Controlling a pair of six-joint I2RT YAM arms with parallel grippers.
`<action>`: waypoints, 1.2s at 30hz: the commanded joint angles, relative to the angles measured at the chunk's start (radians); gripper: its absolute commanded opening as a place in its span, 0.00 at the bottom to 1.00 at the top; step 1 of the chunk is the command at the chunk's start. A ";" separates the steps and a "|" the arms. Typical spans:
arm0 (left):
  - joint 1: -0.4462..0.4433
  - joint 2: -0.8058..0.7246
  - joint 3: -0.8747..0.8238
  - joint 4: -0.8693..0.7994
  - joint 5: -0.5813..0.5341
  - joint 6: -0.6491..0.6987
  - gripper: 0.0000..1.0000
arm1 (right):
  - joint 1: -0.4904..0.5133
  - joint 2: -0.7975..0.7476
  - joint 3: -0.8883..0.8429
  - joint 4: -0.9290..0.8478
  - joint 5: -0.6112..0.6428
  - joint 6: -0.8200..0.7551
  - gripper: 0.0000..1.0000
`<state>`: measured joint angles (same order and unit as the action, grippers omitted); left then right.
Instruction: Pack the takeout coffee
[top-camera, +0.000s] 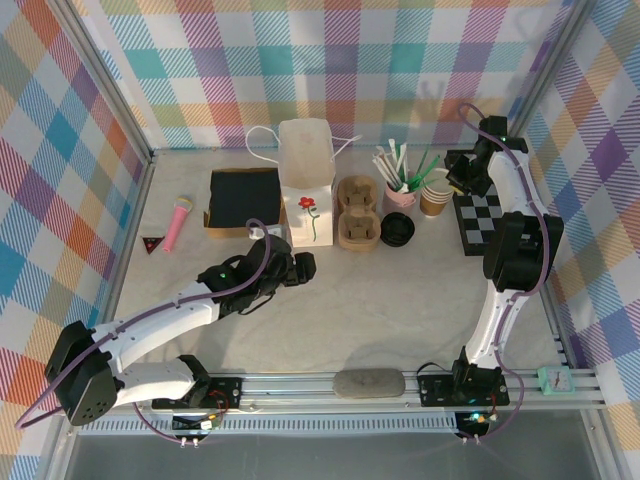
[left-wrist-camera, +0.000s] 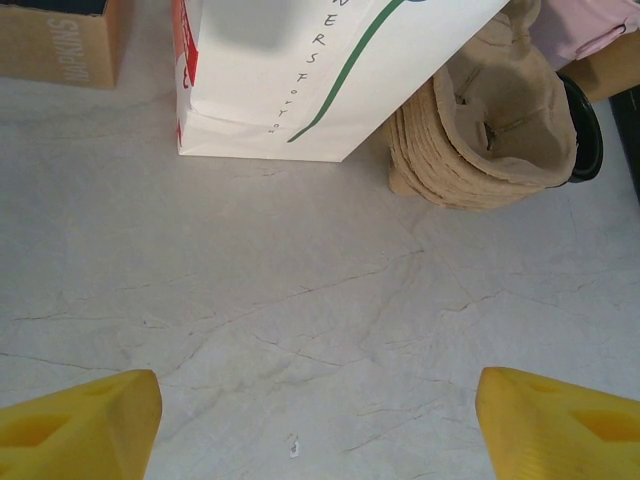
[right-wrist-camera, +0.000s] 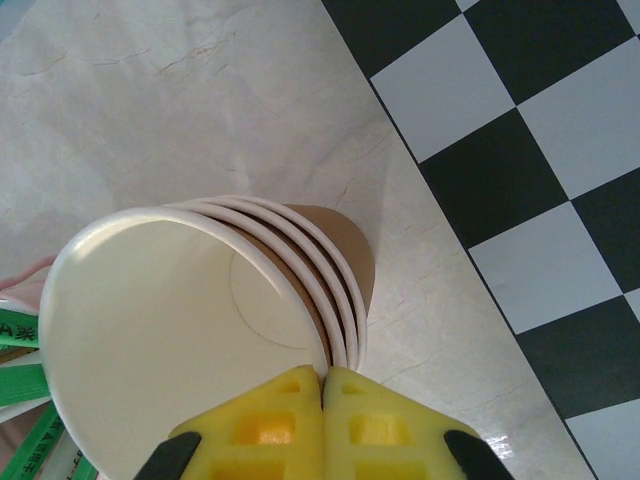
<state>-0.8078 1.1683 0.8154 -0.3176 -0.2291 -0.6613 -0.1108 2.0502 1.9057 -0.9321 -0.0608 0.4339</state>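
Brown paper cup (right-wrist-camera: 170, 340) sitting on top of nested stack (right-wrist-camera: 352, 255), just beside pink straw cup (top-camera: 400, 195). Right claw (right-wrist-camera: 323, 385) pinching shut on its rim wall. Cup looking light, thin, easy to squash; best holding gently at stiff rolled rim. Black lid (top-camera: 397, 232) lying apart on pale table (left-wrist-camera: 300, 320). Left claw (left-wrist-camera: 318, 395) hanging wide open, empty, near white bag (left-wrist-camera: 320, 70).

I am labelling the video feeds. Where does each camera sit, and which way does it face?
Top external: above and behind the arm bases, looking down on the table; both arms show, left gripper and right gripper.
Left wrist: low over the table, facing the white bag and cardboard cup tray; open yellow fingertips show.
Right wrist: close above the paper cups, looking down beside the checkered board; fingers shut on the rim.
Shared: bag and tray also show from the top.
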 joint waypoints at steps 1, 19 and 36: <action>0.011 -0.030 0.018 -0.034 -0.018 0.016 0.82 | 0.005 -0.061 0.034 -0.024 -0.015 0.013 0.00; 0.013 -0.044 0.050 -0.060 -0.030 0.031 0.82 | 0.004 -0.132 0.075 -0.037 -0.003 0.022 0.00; 0.015 -0.039 0.079 -0.056 -0.010 0.036 0.81 | 0.004 -0.308 0.147 -0.113 0.025 -0.007 0.00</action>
<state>-0.8055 1.1423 0.8597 -0.3653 -0.2447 -0.6388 -0.1108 1.8008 2.0388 -1.0046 -0.0372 0.4358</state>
